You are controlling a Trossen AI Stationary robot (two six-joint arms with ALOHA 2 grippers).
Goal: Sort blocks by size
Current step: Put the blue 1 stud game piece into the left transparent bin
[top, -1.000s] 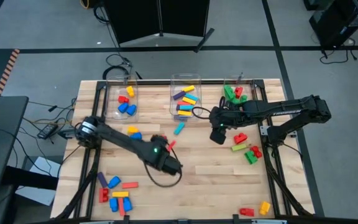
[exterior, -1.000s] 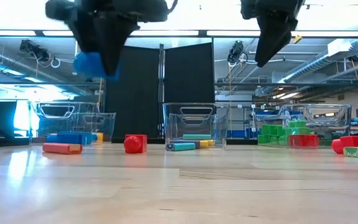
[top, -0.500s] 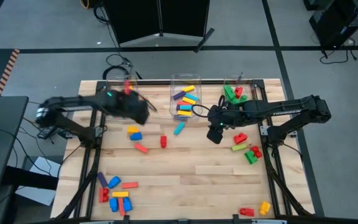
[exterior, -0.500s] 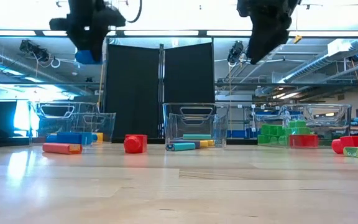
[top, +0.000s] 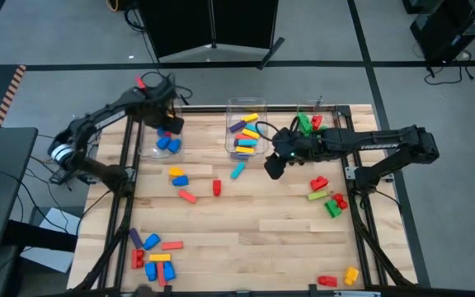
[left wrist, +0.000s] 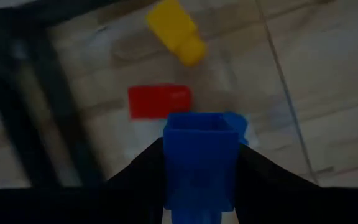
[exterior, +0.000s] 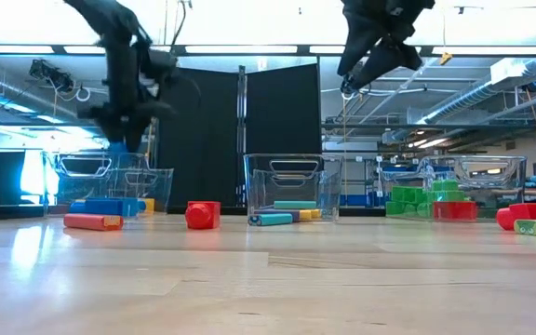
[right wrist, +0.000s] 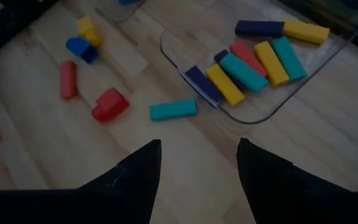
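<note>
While my left claw (left wrist: pixel 199 163) grips blue block (left wrist: pixel 201 149) above left bin (top: pixel 149 132), step is delivery; next, lower and release among short blocks. Right claw (right wrist: pixel 197 165) open, empty, hovers near cyan block (right wrist: pixel 173 110) beside middle bin (right wrist: pixel 272 106).

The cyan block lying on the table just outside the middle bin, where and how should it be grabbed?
Grip the cyan block across its narrow width at mid-length, coming straight down. It lies flat, long and slim, apart from the bin and the red block, so both long sides look free.
</note>
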